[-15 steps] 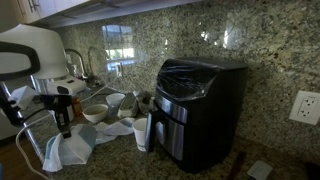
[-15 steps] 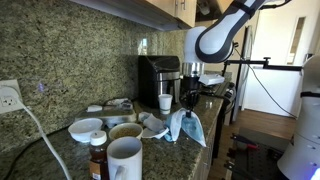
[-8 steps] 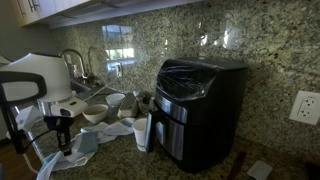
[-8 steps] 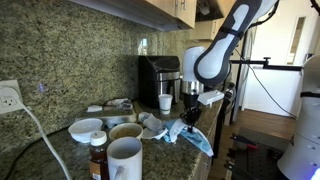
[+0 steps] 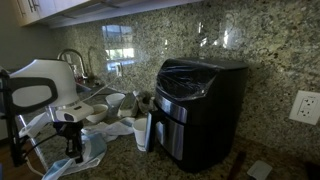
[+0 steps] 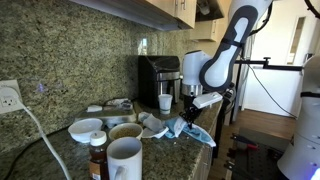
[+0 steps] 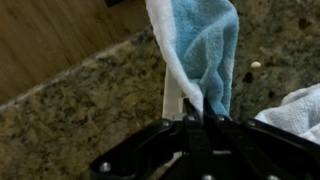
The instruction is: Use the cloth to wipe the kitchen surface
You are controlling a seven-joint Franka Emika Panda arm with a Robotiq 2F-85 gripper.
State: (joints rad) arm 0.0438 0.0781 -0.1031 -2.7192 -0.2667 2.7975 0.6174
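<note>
A light blue cloth with a white edge hangs from my gripper. It shows in the wrist view, and in both exterior views, trailing onto the speckled granite counter. My gripper is shut on the cloth's top, and its fingers pinch the fabric. In the exterior views the gripper is low over the counter's front edge, near the white bowls.
A black air fryer stands against the backsplash. White bowls, a white cup, a mug and a bottle crowd the counter. A sink faucet and a wall outlet are nearby.
The arm has moved a little toward the air fryer's end of the counter and lower, dragging the cloth along the surface with it. The gripper has stayed shut on the cloth.
</note>
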